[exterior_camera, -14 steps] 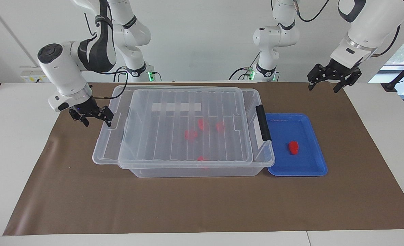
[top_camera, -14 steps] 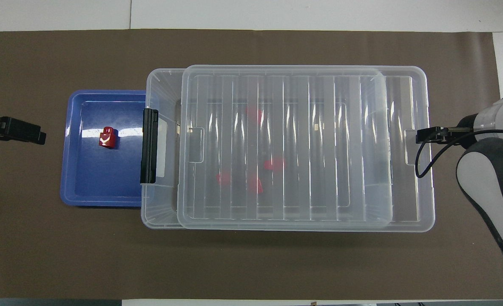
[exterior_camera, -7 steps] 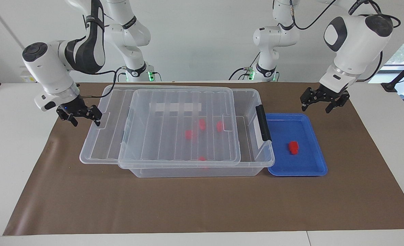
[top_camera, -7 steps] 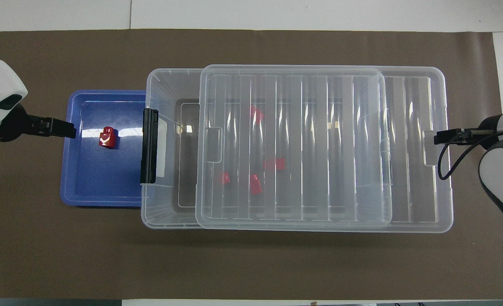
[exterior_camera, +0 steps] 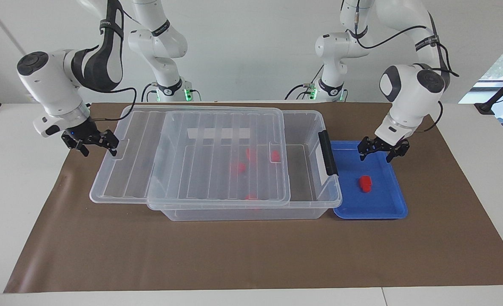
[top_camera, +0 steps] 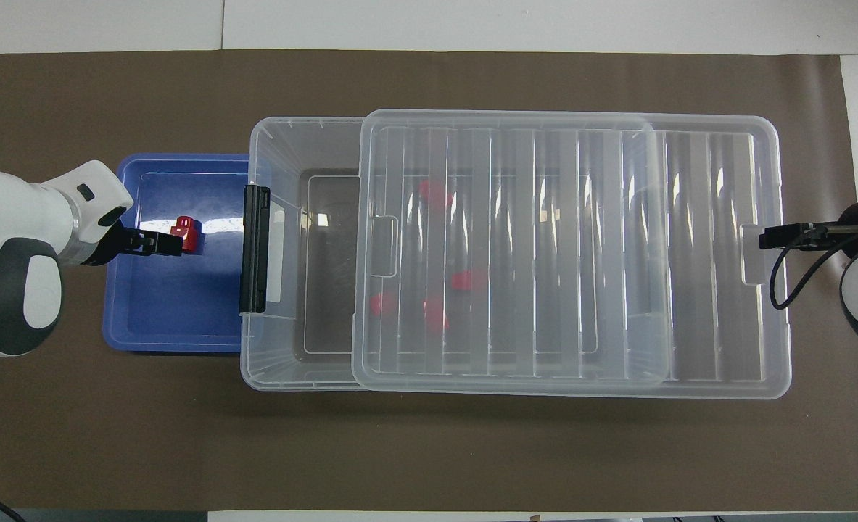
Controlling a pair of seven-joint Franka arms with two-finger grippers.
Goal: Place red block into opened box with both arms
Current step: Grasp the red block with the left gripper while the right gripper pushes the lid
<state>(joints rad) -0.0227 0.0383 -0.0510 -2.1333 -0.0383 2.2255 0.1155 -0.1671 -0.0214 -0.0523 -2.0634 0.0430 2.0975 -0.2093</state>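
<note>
A red block [exterior_camera: 365,183] [top_camera: 188,230] lies in the blue tray [exterior_camera: 387,210] [top_camera: 146,319]. My left gripper [exterior_camera: 381,152] [top_camera: 162,242] hangs open over the tray, above the block and apart from it. The clear box [exterior_camera: 332,189] [top_camera: 254,145] stands beside the tray, its black clip handle [exterior_camera: 328,153] [top_camera: 254,248] facing the tray. Its ribbed lid [exterior_camera: 119,178] [top_camera: 690,254] is slid toward the right arm's end, baring a strip of the box by the handle. My right gripper [exterior_camera: 94,144] [top_camera: 769,237] stands open at the lid's end notch. Several red blocks [exterior_camera: 238,167] [top_camera: 465,279] show through the lid.
Brown paper [exterior_camera: 234,255] [top_camera: 429,449] covers the table under everything. The lid overhangs the box at the right arm's end. White tabletop [exterior_camera: 13,178] borders the paper at both ends.
The right gripper has moved toward its own end of the table and the lid slid along with it, widening the gap. The left gripper came down from beside the tray to over the block.
</note>
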